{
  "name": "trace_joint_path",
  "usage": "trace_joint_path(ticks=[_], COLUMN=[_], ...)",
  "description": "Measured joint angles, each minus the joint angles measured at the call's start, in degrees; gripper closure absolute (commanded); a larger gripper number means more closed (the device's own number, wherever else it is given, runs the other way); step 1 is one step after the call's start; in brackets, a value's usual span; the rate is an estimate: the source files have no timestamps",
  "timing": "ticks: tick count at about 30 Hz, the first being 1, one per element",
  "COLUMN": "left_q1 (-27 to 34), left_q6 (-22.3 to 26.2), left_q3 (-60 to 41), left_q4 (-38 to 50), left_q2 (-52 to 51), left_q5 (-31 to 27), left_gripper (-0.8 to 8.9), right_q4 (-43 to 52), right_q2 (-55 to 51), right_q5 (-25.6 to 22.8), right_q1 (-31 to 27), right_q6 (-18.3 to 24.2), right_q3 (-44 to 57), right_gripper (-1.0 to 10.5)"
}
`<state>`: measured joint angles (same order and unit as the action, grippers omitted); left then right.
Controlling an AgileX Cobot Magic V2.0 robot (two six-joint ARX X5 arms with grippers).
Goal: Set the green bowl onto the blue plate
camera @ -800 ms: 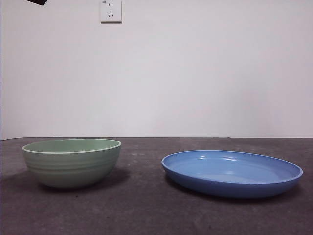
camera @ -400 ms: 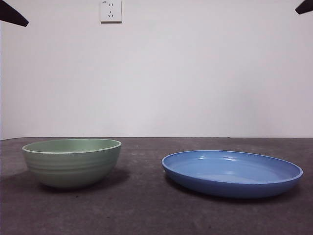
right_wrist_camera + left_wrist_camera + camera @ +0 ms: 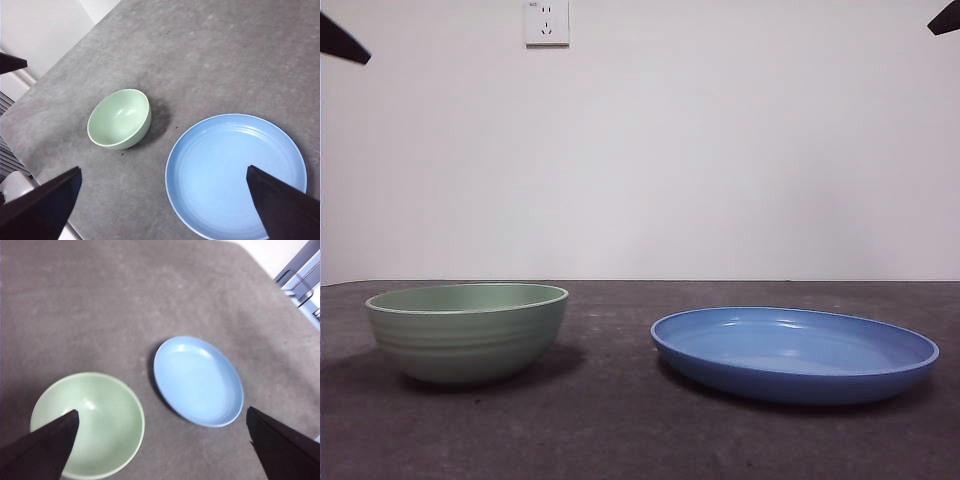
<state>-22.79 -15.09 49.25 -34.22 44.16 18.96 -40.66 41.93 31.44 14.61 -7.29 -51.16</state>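
The green bowl [image 3: 467, 330] stands upright on the dark table at the left. The blue plate [image 3: 794, 350] lies to its right, apart from it and with nothing on it. Both arms hang high above the table; only black tips show at the top left corner [image 3: 340, 40] and top right corner [image 3: 945, 20] of the front view. My left gripper [image 3: 161, 411] is open and empty, above the bowl [image 3: 87, 425] and the plate [image 3: 197, 380]. My right gripper [image 3: 163, 169] is open and empty, above the plate [image 3: 235, 172], with the bowl [image 3: 120, 119] farther off.
A white wall with a socket [image 3: 547, 22] stands behind the table. A grey frame [image 3: 300, 275] stands past one table corner. A white object [image 3: 15, 187] sits by the table's edge, and the other arm's black tip [image 3: 12, 62] shows there.
The black tip at the top left has moved down and to the left. A second black tip has come into view at the top right. Bowl and plate have not moved.
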Motion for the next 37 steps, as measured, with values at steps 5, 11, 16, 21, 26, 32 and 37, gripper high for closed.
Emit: trace_joint_path(ticks=[5, 11, 16, 21, 26, 32, 37], left_q1=[0.0, 0.2, 1.9, 3.5, 4.7, 4.9, 5.0], left_q6=[-0.4, -0.9, -0.9, -0.5, -0.4, -0.3, 0.2], left_q3=[0.0, 0.0, 1.1, 3.9, 7.6, 12.0, 13.3], left_q4=[-4.7, -6.4, -6.5, -5.8, -6.1, -8.9, -9.2], left_q2=[4.0, 12.0, 21.0, 30.4, 38.9, 45.2, 46.2], left_q5=[-2.8, -7.3, -8.7, -8.7, -8.8, -8.8, -9.0], left_gripper=[2.51, 2.51, 2.51, 2.52, 3.23, 6.04, 7.98], right_q4=[0.0, 0.0, 0.0, 0.0, 0.0, -0.3, -0.4], right_q2=[0.0, 0.0, 0.0, 0.0, 0.0, 0.0, 0.0], right_q5=[0.0, 0.0, 0.0, 0.0, 0.0, 0.0, 0.0], right_q1=[0.0, 0.0, 0.0, 0.0, 0.0, 0.0, 0.0], right_q6=[0.0, 0.0, 0.0, 0.0, 0.0, 0.0, 0.0], right_q3=[0.0, 0.0, 0.0, 0.0, 0.0, 0.0, 0.0], right_gripper=[4.0, 4.0, 4.0, 4.0, 4.0, 4.0, 4.0])
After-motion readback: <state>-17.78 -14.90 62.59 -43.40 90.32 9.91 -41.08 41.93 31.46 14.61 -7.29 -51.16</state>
